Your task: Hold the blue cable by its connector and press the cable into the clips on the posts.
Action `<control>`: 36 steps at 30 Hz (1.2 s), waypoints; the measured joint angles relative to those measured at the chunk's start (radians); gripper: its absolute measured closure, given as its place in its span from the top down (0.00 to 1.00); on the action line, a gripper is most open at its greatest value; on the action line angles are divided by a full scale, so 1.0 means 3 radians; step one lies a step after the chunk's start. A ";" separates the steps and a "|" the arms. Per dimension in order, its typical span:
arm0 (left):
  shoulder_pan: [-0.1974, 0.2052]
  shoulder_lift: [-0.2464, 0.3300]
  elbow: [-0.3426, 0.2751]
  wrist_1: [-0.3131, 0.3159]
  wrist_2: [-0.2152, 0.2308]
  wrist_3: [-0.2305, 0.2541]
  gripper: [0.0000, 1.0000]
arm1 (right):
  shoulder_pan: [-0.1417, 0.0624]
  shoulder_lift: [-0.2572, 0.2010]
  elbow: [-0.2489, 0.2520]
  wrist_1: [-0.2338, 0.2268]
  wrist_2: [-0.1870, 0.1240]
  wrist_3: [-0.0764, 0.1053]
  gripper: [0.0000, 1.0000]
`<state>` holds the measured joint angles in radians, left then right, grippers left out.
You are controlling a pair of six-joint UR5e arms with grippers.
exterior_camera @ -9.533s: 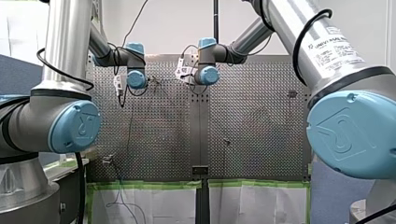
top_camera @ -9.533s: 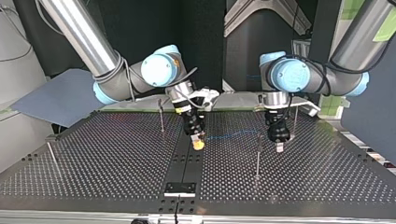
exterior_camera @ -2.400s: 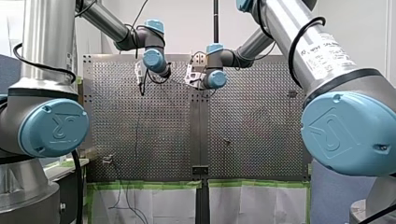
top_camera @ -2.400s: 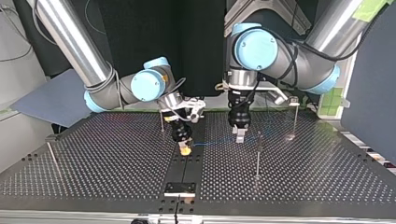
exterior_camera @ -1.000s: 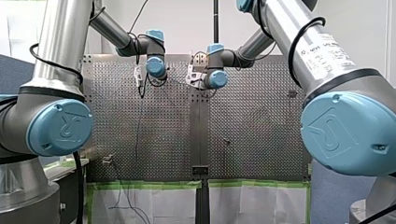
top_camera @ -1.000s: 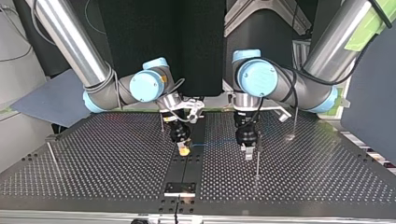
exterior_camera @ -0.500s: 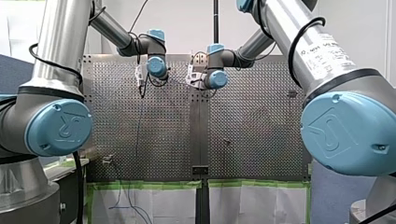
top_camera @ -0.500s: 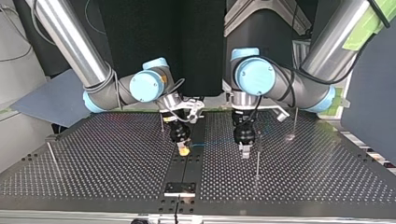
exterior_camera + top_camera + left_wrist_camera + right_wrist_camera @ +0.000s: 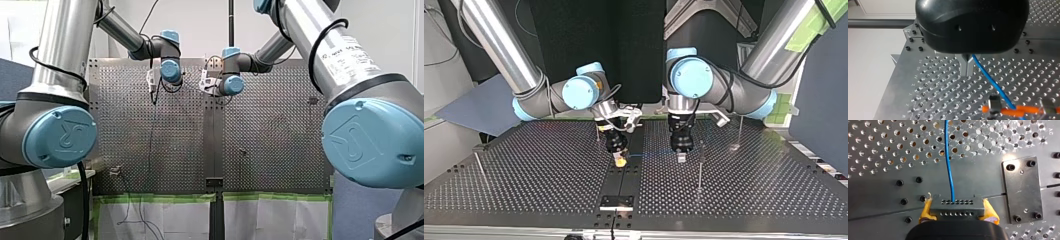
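Note:
In the right wrist view my right gripper (image 9: pixel 957 208) has its yellow pads (image 9: pixel 926 210) shut on a black connector (image 9: pixel 957 212). The blue cable (image 9: pixel 949 165) leaves the connector and runs straight ahead over the perforated plate. In the left wrist view my left gripper (image 9: pixel 966 73) has its metal fingers together, and the blue cable (image 9: pixel 989 79) comes out beside them and slants down to a blurred orange clip (image 9: pixel 1023 110). In the top view the cable (image 9: pixel 650 154) spans from my right gripper (image 9: pixel 620 161) to my left gripper (image 9: pixel 681 157), next to a thin post (image 9: pixel 700 166).
More thin posts stand on the table (image 9: pixel 524 190): one behind my right gripper (image 9: pixel 596 131), one at the top view's right (image 9: pixel 739 131), one at its far left (image 9: pixel 478 168). A black plate (image 9: pixel 1022 190) is bolted beside the connector.
My left gripper's fingers have closed, and it has shifted toward the top view's left, past the near post, rising a little. My right gripper has also shifted with the connector.

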<state>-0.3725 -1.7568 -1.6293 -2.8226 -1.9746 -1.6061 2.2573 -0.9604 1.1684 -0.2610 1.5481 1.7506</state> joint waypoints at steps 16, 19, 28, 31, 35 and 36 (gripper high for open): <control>-0.0021 -0.0014 0.0000 0.0142 -0.0057 -0.0062 0.00 | -0.0015 -0.0001 0.0004 0.0019 0.0001 0.0000 0.00; -0.0040 -0.0042 -0.0001 0.0179 -0.0047 -0.0086 0.00 | -0.0022 0.0000 0.0026 0.0025 0.0008 0.0000 0.00; -0.0149 -0.0275 -0.0002 0.0156 -0.0010 -0.0139 0.00 | -0.0047 0.0002 0.0201 0.0018 0.0046 0.0000 0.00; -0.0190 -0.0377 -0.0003 0.0147 -0.0014 -0.0153 0.00 | -0.0062 0.0002 0.0278 0.0017 0.0058 -0.0001 0.00; -0.0230 -0.0508 -0.0014 0.0150 -0.0023 -0.0189 0.00 | -0.0097 0.0002 0.0388 0.0016 0.0114 -0.0022 0.00; -0.0240 -0.0545 -0.0015 0.0151 -0.0025 -0.0197 0.00 | -0.0106 0.0002 0.0414 0.0015 0.0138 -0.0030 0.00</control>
<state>-0.4446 -1.9204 -1.6339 -2.7773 -1.9820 -1.6651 2.2253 -0.9597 1.2925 -0.2563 1.5895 1.7415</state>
